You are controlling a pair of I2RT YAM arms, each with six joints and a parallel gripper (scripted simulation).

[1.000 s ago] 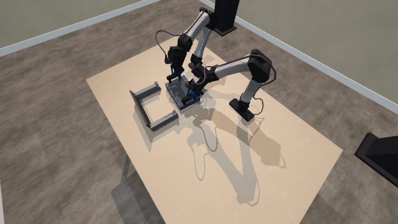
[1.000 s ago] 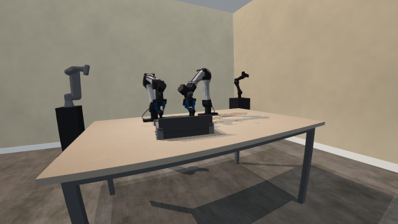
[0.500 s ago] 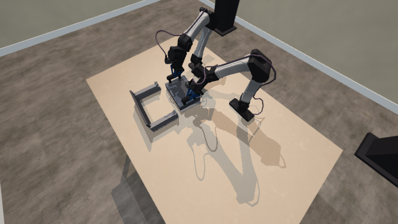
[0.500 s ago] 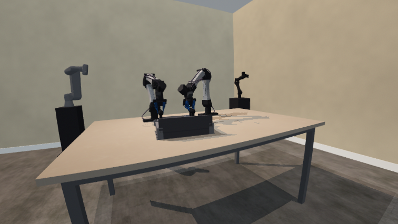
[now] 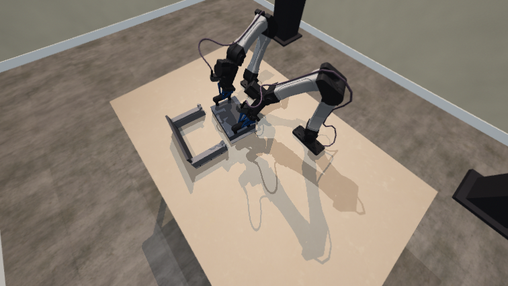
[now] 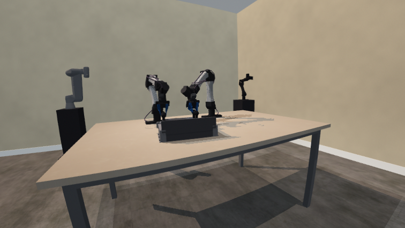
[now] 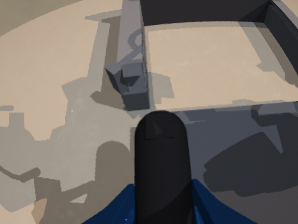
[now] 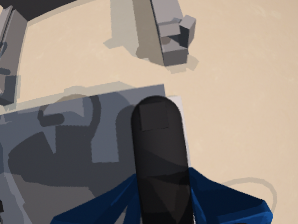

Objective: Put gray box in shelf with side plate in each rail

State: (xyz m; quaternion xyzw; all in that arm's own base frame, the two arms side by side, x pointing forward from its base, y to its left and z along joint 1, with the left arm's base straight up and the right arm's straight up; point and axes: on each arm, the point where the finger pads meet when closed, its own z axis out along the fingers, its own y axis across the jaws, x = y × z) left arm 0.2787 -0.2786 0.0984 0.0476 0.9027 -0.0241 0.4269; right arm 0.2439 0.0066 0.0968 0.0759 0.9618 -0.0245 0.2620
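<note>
Over on the counter [image 5: 355,241] [image 6: 135,156] [image 7: 215,60] [image 8: 245,110], the gray box [image 5: 230,114] [image 7: 240,155] [image 8: 75,150] was sitting just outside the open front of the shelf [image 5: 180,139] [image 6: 188,130], so it wasn't in the rails. Both arms were reaching down to it, one at each side.

The left claw [image 5: 242,128] [image 6: 195,115] [image 7: 163,189] was pinching the box by its left side, fingers partway apart. Same deal with the right claw [image 5: 223,101] [image 6: 163,116] [image 8: 163,178] on the other side. The finger in front hid the exact contact spot in each wrist view, fwiw.

The box looked pretty level, with its broad face up and its leading edge facing the shelf. I couldn't tell whether its underside was touching the counter.

As for the shelf, it was basically a U: the left rail [image 5: 209,154] [image 7: 132,40] and the right rail [image 5: 188,115] [image 8: 161,10] ran out from a dark upright back toward the box. Each side of the box was near the end of its own rail, and you could see bare counter between the rails.

Way behind the counter in the exterior view, a gray arm [image 6: 76,88] stood on a black pedestal [image 6: 70,130].

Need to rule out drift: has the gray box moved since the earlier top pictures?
No, not visibly: the gray box keeps the same gap from the shelf.
</note>
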